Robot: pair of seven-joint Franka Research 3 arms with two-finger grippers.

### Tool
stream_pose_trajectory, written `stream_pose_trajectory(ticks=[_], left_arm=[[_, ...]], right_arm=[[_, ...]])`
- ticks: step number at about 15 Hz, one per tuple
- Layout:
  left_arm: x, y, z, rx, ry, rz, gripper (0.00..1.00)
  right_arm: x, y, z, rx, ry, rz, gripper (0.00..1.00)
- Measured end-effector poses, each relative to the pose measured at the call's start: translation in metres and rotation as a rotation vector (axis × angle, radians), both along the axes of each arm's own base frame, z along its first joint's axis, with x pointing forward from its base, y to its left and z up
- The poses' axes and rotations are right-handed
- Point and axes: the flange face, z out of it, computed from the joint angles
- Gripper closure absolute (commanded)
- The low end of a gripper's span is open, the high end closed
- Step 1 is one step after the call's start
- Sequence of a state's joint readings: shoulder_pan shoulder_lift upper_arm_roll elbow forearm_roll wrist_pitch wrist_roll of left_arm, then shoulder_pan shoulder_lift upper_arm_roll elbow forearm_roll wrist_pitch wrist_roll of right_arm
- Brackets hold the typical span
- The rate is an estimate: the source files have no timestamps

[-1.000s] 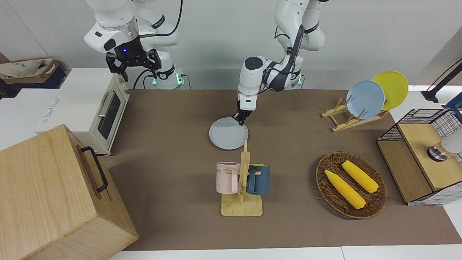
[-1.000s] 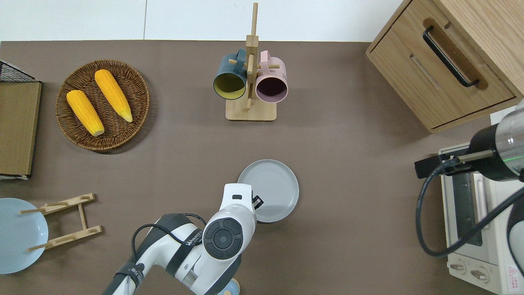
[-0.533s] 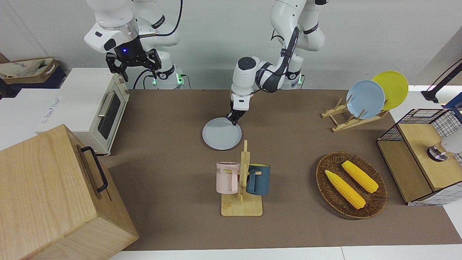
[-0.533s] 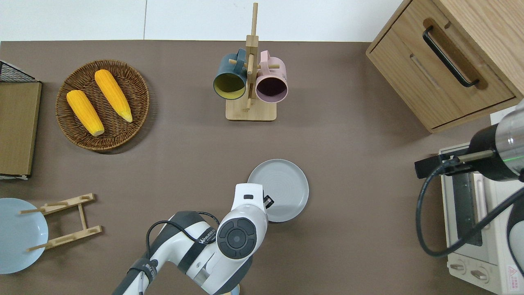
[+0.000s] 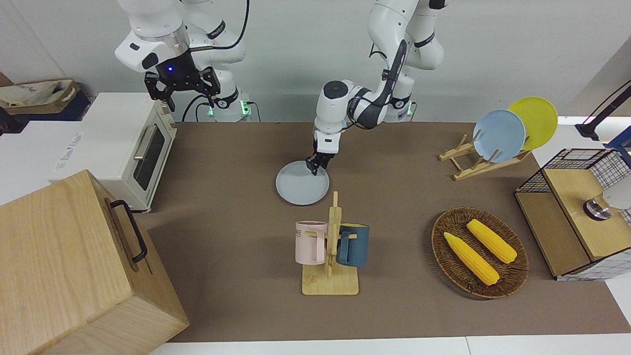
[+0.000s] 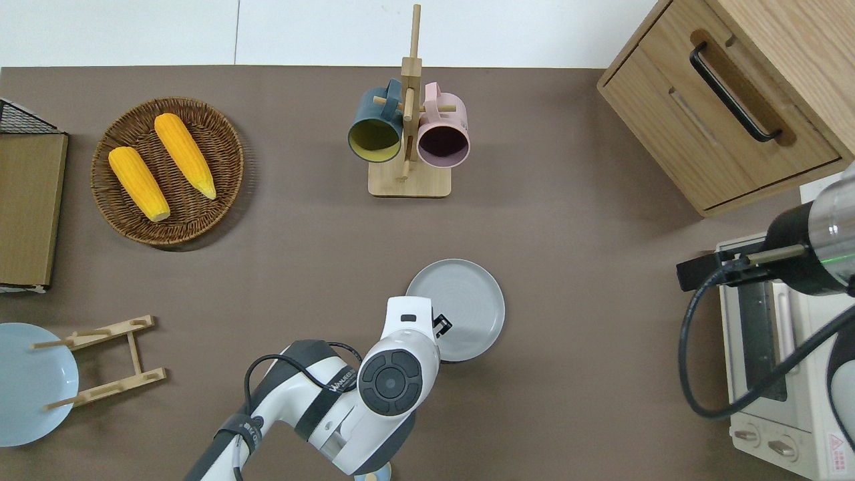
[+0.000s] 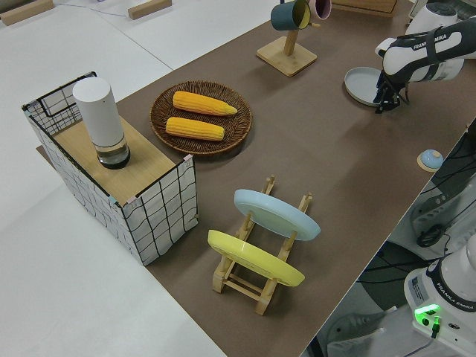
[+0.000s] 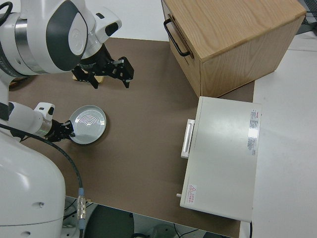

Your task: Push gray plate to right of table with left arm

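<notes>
The gray plate [image 5: 300, 186] [image 6: 464, 304] [image 7: 361, 83] [image 8: 89, 123] lies flat on the brown table [image 5: 231, 217] near its middle, nearer to the robots than the mug rack. My left gripper [image 5: 314, 168] [image 6: 441, 327] [image 7: 387, 103] [image 8: 66, 130] is low at the plate's rim, on the edge nearest the robots and toward the left arm's end. Its fingers are partly open with nothing between them. The right arm is parked, its gripper [image 5: 182, 91] [image 8: 109, 75] open.
A mug rack [image 5: 330, 256] [image 6: 409, 133] with a pink and a blue mug stands farther from the robots than the plate. A toaster oven [image 5: 129, 148] and wooden cabinet [image 5: 74, 266] fill the right arm's end. A corn basket [image 5: 479, 251] and plate rack [image 5: 480, 158] sit toward the left arm's end.
The gray plate has slid a short way toward the right arm's end with the left gripper following at its rim; most of that came early. The right arm has not moved.
</notes>
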State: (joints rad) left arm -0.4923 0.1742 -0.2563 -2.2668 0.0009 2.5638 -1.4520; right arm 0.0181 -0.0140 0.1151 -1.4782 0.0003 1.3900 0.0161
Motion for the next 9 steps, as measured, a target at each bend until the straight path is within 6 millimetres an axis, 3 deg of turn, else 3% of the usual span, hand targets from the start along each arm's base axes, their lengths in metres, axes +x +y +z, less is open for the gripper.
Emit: stream_pose_trajectory(ticks=[5, 9], left_arm=[[0.005, -0.002, 0.009, 0.018, 0.016, -0.006, 0.0], [0.018, 0.012, 0.038, 0.061, 0.02, -0.123, 0.0]], right_arm=[[0.0, 0.0, 0.0, 0.0, 0.0, 0.0, 0.017], [0.0, 0.0, 0.0, 0.0, 0.0, 0.0, 0.017]])
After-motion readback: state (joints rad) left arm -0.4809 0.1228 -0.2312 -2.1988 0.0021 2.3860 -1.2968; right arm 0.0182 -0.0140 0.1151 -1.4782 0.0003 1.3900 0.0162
